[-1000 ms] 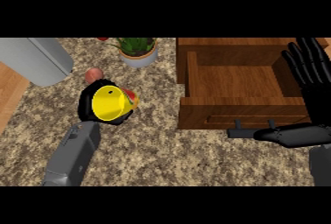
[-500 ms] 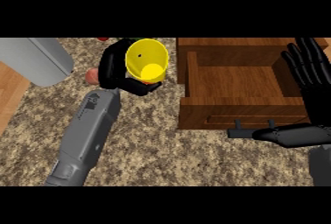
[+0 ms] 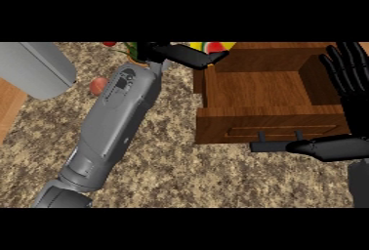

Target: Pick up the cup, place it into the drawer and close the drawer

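Since the earlier frame, the left hand (image 3: 176, 53) has swung farther right and up, so the yellow cup (image 3: 213, 47) it is curled around now sits at the back-left corner of the open drawer (image 3: 252, 90), mostly cut off by the picture's top edge. That looks like a carry toward the drawer's inside, the cup not yet over it. Right of the drawer, the right hand (image 3: 346, 73) rests open, fingers straight up, its thumb beside the handle (image 3: 277, 136), probably for closing it.

Open drawer (image 3: 259, 90) interior bare, free from above; right hand (image 3: 353, 73) over its right wall.
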Tool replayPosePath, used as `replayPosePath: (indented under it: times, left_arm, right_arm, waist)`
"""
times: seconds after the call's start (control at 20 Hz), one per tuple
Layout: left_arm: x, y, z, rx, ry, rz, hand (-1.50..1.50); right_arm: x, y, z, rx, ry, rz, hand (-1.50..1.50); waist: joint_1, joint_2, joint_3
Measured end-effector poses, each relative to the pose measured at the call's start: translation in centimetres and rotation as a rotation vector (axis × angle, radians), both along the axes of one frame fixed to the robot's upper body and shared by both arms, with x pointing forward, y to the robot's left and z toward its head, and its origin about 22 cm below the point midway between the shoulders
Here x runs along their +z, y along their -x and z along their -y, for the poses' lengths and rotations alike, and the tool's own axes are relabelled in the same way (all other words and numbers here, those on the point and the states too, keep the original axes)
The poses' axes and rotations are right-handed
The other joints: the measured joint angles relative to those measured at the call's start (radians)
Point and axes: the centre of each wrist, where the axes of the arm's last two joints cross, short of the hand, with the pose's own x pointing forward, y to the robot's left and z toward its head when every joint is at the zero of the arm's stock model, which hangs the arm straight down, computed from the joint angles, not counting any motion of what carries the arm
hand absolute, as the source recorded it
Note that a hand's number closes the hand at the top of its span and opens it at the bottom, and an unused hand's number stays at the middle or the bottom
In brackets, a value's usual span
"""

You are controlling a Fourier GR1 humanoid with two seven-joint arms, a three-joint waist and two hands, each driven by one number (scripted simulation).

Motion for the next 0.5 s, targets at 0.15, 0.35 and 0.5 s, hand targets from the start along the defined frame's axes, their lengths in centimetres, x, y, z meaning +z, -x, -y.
replayPosePath:
  times: [0.15,0.35,0.5]
  left_arm:
    - [1.0,-0.5,1.8,0.021,-0.044,-0.054,1.5]
    - [0.8,-1.1,3.3,0.059,-0.11,-0.129,1.5]
    - [0.4,-1.4,4.0,0.087,-0.168,-0.181,1.5]
  right_arm:
    - [-0.1,-0.2,-0.1,0.016,-0.007,0.003,-1.5]
    - [-0.3,-0.5,-0.6,0.039,-0.011,0.013,-1.5]
    - [0.0,-0.7,-0.9,0.057,-0.012,0.024,-1.5]
  waist:
    - [-0.012,0.004,0.0]
    - [-0.037,0.012,0.0]
    - [-0.06,0.018,0.001]
